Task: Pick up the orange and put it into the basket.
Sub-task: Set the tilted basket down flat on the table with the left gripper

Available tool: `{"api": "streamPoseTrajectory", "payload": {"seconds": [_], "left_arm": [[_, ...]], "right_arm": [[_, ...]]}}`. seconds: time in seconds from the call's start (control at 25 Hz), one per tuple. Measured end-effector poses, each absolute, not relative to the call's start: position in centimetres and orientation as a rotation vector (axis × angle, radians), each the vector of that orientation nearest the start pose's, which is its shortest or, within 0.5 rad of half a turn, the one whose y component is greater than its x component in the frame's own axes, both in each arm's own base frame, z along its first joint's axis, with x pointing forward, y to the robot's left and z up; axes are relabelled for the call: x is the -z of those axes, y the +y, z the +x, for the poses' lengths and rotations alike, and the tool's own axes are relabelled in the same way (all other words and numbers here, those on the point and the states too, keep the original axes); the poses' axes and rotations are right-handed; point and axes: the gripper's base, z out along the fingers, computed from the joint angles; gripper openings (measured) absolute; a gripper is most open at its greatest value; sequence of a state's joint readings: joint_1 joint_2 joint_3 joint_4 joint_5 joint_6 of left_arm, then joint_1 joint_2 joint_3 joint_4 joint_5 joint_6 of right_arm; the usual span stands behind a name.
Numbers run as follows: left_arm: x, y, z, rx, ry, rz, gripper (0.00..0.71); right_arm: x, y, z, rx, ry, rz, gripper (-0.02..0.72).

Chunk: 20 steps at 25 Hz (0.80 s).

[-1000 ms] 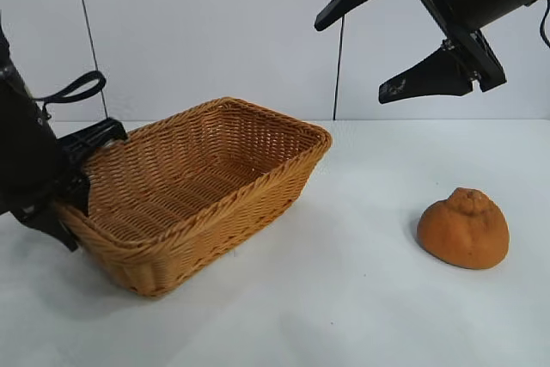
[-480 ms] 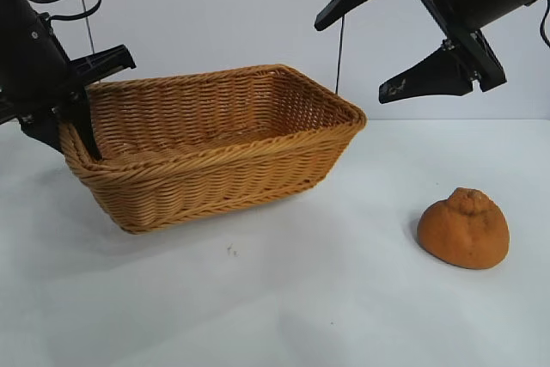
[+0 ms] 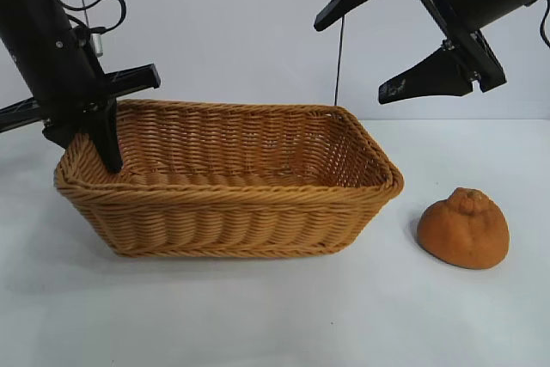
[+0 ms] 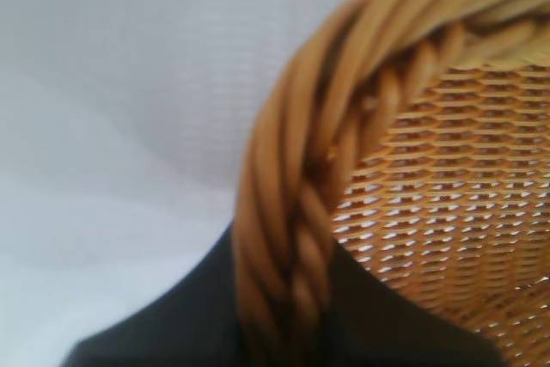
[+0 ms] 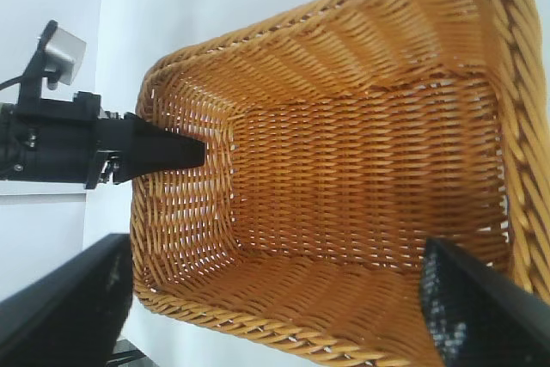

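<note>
Right end effector [image 3: 391, 45] agape — orange [image 3: 463, 228] well below

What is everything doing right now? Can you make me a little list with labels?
orange: sits on the table, to the right of the basket, untouched
basket: flat on the table, empty inside
left gripper: pinching the basket's left rim, one finger inside, one outside
right gripper: open, up in the air above the gap between basket and orange, holding nothing
table: white
task so far: orange not yet picked up
</note>
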<state>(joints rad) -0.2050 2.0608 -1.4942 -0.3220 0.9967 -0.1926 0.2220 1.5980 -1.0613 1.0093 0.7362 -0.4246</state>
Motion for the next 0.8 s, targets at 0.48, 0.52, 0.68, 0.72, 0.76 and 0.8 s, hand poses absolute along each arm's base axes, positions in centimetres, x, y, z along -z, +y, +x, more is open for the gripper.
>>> {"api": "streamPoseTrajectory", "payload": {"seconds": [0.48,0.52,0.68,0.72,0.76,0.8], "left_arm": [[-12.9,-10.9,40.2,0.441,3.127,-0.255,0.095],[-12.9,-10.9,40.2,0.441,3.128,-0.255,0.120],[-13.1,-10.9,40.3,0.444,3.129,-0.251,0.360],[-13.4,-10.9,40.3,0.446,3.123,-0.248,0.429],[-13.8,-10.9,40.3,0.447,3.116,-0.244,0.478],[-14.2,-10.9,40.3,0.450,3.104,-0.238,0.507]], "right_arm": [[-25.6,12.3,30.9,-1.026,2.527,0.004,0.620],[-25.6,12.3,30.9,-1.026,2.527,0.004,0.620],[-25.6,12.3,30.9,-1.026,2.527,0.004,0.620],[-25.6,12.3,30.9,-1.026,2.527,0.004,0.620],[-25.6,12.3,30.9,-1.027,2.527,0.004,0.620],[-25.6,12.3,30.9,-1.028,2.528,0.003,0.620]]}}
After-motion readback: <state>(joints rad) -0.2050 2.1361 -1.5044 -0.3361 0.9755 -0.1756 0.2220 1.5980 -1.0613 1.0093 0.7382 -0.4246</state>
